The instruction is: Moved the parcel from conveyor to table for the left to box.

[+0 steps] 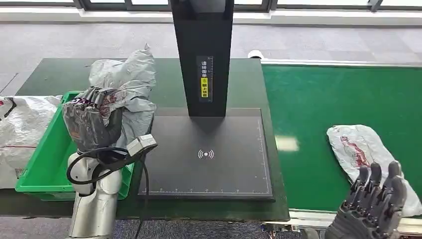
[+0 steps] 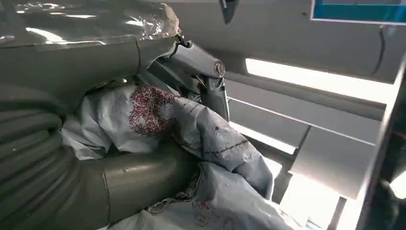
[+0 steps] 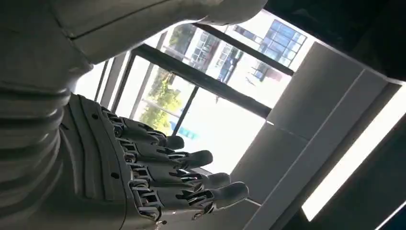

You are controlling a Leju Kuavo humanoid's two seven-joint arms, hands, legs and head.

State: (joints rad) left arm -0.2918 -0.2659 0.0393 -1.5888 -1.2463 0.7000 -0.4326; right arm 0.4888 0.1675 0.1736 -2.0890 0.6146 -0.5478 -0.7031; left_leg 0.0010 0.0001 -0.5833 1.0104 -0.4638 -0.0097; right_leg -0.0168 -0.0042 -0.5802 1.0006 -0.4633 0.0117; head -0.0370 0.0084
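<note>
Grey parcel held over the green box, ready to drop.

The grey parcel [image 1: 130, 84] hangs above the green box [image 1: 44, 164] at the bench's [image 1: 50, 74] left end; it should clear the rim before release. The left robot hand [image 1: 92, 119] clasps it. The right robot hand [image 1: 374, 201], fingers apart and empty, hovers by the white parcel [image 1: 359, 147] on the conveyor [image 1: 323, 99].

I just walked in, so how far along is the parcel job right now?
Done: a grey parcel is off the conveyor and in the left hand, raised by the green box. In hand: boxing it. Left: a white parcel lies on the green conveyor, beyond the open right hand.
</note>
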